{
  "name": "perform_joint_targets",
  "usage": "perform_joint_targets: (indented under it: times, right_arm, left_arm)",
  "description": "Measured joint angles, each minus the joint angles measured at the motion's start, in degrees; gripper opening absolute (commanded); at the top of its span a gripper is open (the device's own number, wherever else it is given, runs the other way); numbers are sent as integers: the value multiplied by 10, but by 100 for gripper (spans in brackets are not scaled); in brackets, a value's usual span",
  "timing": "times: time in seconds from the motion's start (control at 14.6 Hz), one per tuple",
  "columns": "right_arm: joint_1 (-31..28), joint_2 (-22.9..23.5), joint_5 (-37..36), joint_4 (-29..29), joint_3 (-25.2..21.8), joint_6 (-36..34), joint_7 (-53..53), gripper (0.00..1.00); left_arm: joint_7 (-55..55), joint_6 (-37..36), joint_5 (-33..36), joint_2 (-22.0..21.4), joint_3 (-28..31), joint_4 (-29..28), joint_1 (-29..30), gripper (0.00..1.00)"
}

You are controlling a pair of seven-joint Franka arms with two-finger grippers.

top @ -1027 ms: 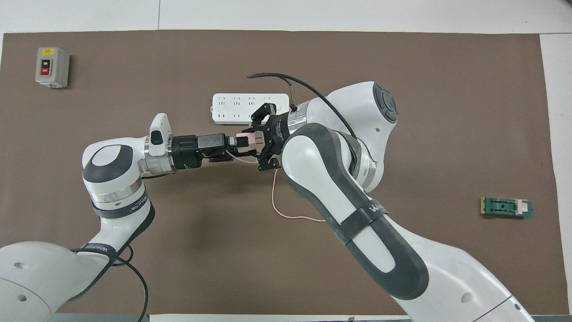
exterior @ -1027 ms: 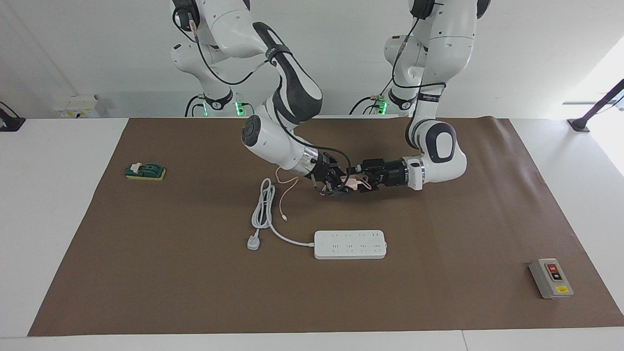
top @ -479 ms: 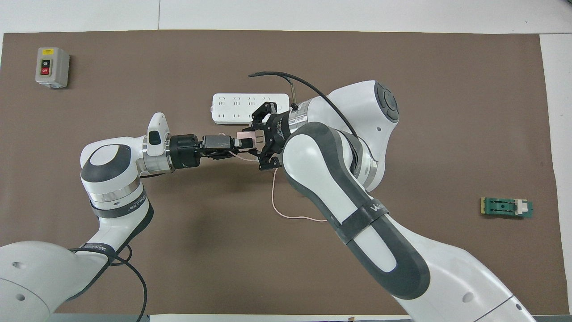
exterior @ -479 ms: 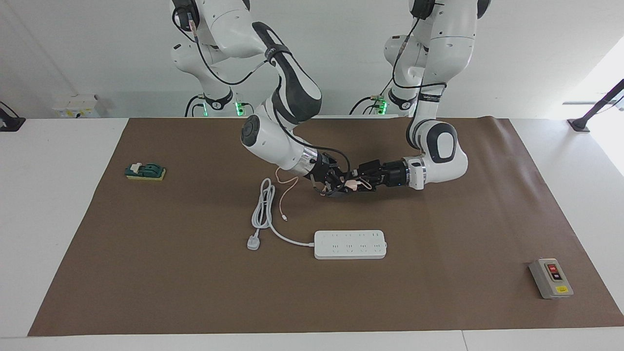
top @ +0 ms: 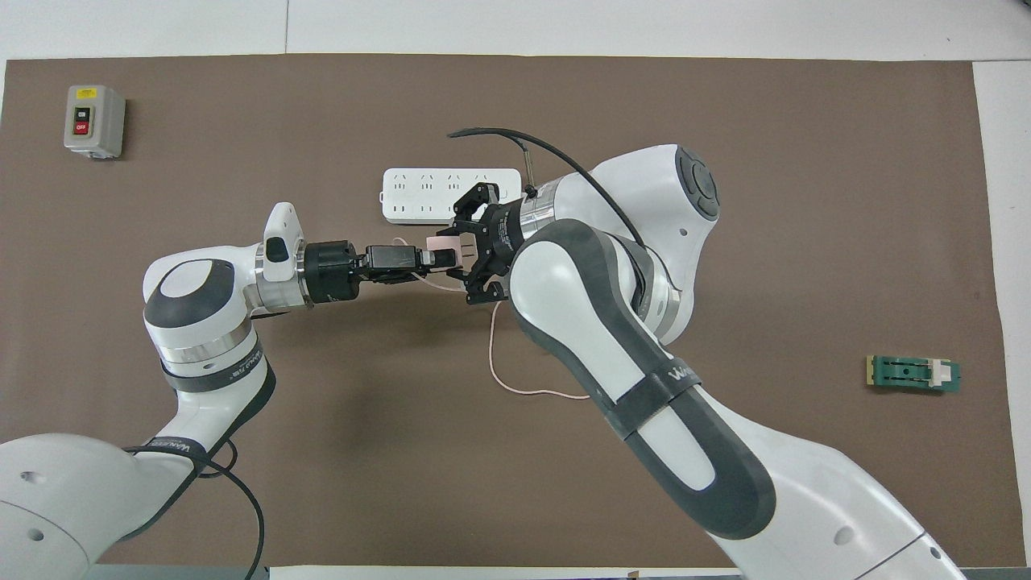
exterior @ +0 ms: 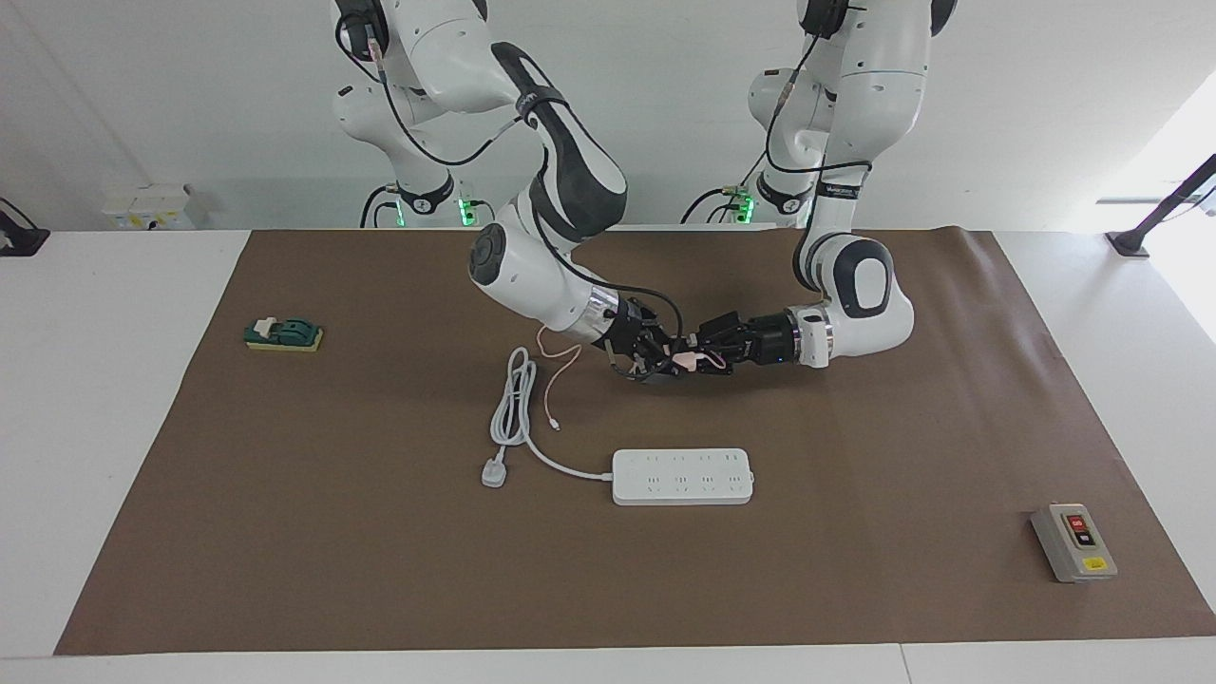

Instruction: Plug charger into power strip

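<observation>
The pale pink charger (exterior: 680, 358) (top: 442, 242) is held in the air over the mat, over a spot nearer to the robots than the power strip (exterior: 682, 476) (top: 439, 195). My left gripper (exterior: 692, 360) (top: 445, 256) is shut on the charger. My right gripper (exterior: 655, 362) (top: 465, 256) faces it, still closed, with its fingers on either side of the charger's end. The charger's thin pink cable (exterior: 560, 356) (top: 515, 387) hangs down to the mat and partly runs under the right arm. The white power strip lies flat, sockets up.
The strip's thick white cord and three-pin plug (exterior: 493, 472) lie toward the right arm's end. A grey switch box (exterior: 1073, 542) (top: 94, 121) sits at the left arm's far corner. A green-and-yellow block (exterior: 283, 334) (top: 913, 374) lies at the right arm's end.
The left gripper has closed on the charger. The right arm has barely moved.
</observation>
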Motion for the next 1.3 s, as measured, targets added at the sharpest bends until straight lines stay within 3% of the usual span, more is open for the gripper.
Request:
perform_joint_targets:
  times: [0.34,0.68,1.1,1.3]
  right_arm:
    - [-1,0,0,0,-4,0,1,100]
    - [-26,-3,0,3,-9,-7,1,100]
    - [-114,-38,-10,8,-13,-57,1,100]
    - [-164,-57,-70,8,-14,-94,1,100]
  left_arm:
    - [11,0,4,2,4,11,8,0]
    - [-2,0,59,25,6,88,21,0]
    - [-103,2,162,40,7,177,36,0]
    - [-221,-4,275,39,9,244,64,0]
